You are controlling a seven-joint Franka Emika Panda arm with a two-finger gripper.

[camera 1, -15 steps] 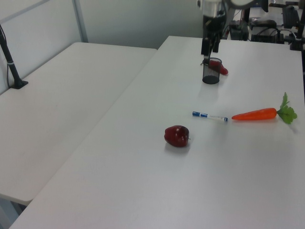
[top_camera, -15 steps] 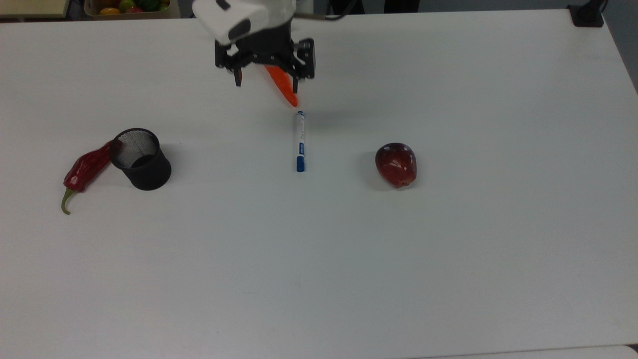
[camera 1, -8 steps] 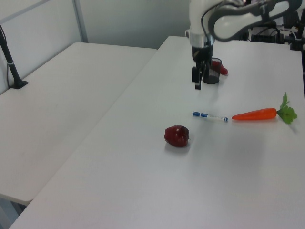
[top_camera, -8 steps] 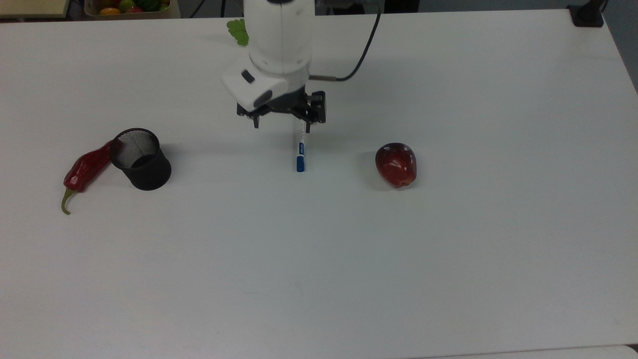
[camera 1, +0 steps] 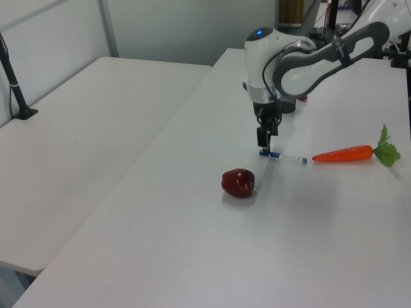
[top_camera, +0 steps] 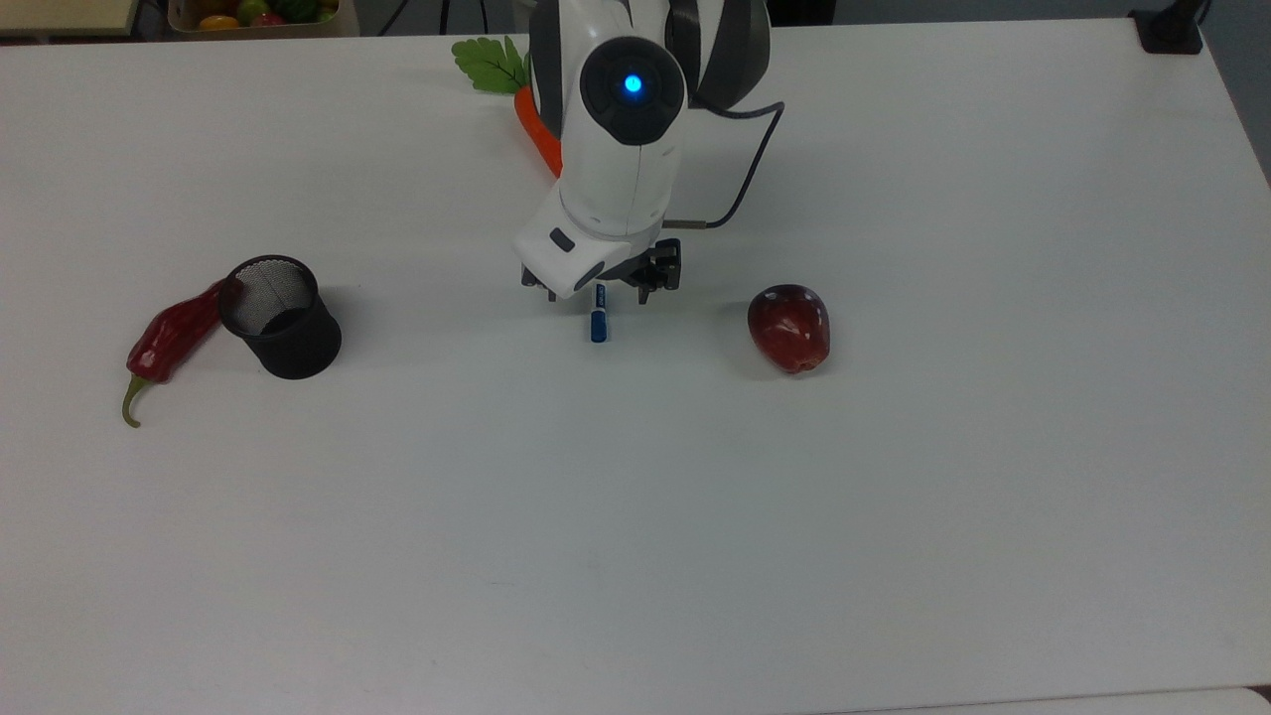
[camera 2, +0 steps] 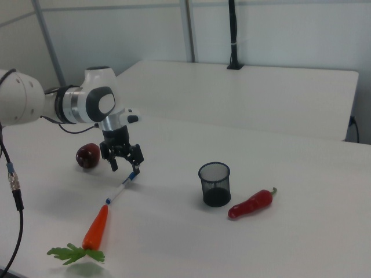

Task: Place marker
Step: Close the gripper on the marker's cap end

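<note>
The hand (top_camera: pixel 599 288) now hangs over the marker (top_camera: pixel 598 324), fingers spread apart and pointing down, gripping nothing. Half a second ago, in the top view, it was higher in the frame, over the marker's far end; a second ago it was further back again, over the carrot's (top_camera: pixel 537 137) tip. Now the arm (top_camera: pixel 621 149) hides most of the marker in the top view, leaving the blue end showing just below the hand. In the left view the hand (camera 1: pixel 268 138) has come from beside the cup to just above the marker's (camera 1: pixel 283 156) blue end nearest the apple (camera 1: pixel 238 183). In the right view the fingers (camera 2: pixel 113 164) straddle the marker's (camera 2: pixel 122 189) upper end.

The marker has not moved: it lies flat on the bench (top_camera: pixel 635 497), between the cup (top_camera: pixel 281 316) and the apple (top_camera: pixel 789 327), its other end close to the carrot's (camera 2: pixel 96 227) tip. The carrot's leaves (top_camera: pixel 491 62), covered earlier, show beside the arm. The chilli (top_camera: pixel 169 340) lies against the cup, as before, and the apple is where it was.
</note>
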